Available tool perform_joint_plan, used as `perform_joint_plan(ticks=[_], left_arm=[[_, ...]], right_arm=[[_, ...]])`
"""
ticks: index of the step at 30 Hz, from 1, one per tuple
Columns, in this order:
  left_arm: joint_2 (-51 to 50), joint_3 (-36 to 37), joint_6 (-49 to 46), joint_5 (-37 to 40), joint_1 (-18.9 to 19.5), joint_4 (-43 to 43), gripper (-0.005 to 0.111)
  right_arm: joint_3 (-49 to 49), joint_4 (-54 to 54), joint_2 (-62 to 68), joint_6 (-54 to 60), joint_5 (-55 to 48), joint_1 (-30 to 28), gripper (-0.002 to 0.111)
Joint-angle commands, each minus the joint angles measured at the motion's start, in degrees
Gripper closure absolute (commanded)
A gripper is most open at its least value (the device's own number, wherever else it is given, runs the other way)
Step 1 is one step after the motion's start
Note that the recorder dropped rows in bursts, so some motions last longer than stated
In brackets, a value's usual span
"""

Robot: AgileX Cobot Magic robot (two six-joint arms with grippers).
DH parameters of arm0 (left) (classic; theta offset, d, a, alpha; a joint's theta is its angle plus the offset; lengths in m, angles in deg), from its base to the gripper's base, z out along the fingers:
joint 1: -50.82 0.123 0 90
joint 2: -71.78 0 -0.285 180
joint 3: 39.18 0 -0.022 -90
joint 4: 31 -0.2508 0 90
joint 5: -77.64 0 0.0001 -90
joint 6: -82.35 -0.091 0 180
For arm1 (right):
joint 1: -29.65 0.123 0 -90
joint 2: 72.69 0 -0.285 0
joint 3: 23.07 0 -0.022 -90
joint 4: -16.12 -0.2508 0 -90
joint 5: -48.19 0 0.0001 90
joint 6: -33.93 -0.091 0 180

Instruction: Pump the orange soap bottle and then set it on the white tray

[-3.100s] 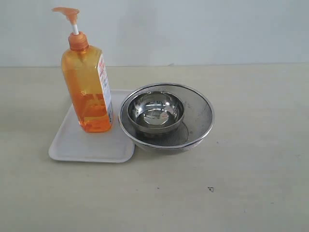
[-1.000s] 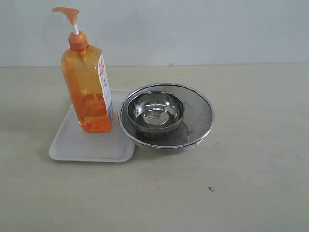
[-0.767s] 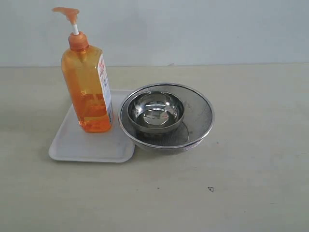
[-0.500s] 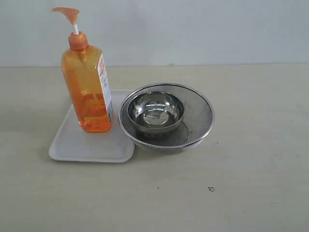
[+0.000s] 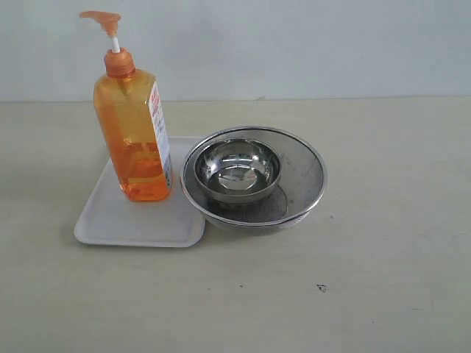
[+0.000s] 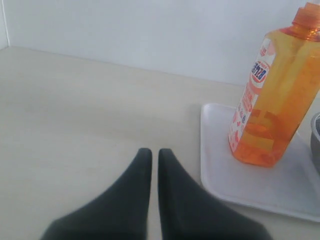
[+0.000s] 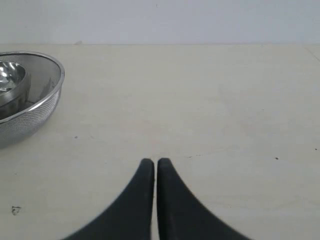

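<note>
Orange soap bottle (image 5: 134, 132) stands upright on white tray (image 5: 125, 220), toward its far side. Left gripper (image 6: 151, 152) & right gripper (image 7: 151, 162) both closed, holding nothing, clear of the bottle. Mesh strainer (image 5: 305, 176) w/ steel bowl (image 5: 237, 169) inside sits beside tray, possibly overlapping its edge.
</note>
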Motion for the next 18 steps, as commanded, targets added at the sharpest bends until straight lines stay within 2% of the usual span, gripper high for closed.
perform_joint_plan(ticks=[1,18], left_arm=[[0.16,0.23,-0.33,0.27,-0.83,1.59,0.102],[0.16,0.23,-0.33,0.19,-3.2,0.79,0.102]], right_arm=[[0.18,0.08,-0.24,-0.1,0.31,-0.36,0.108],[0.18,0.08,-0.24,-0.1,0.31,-0.36,0.108]])
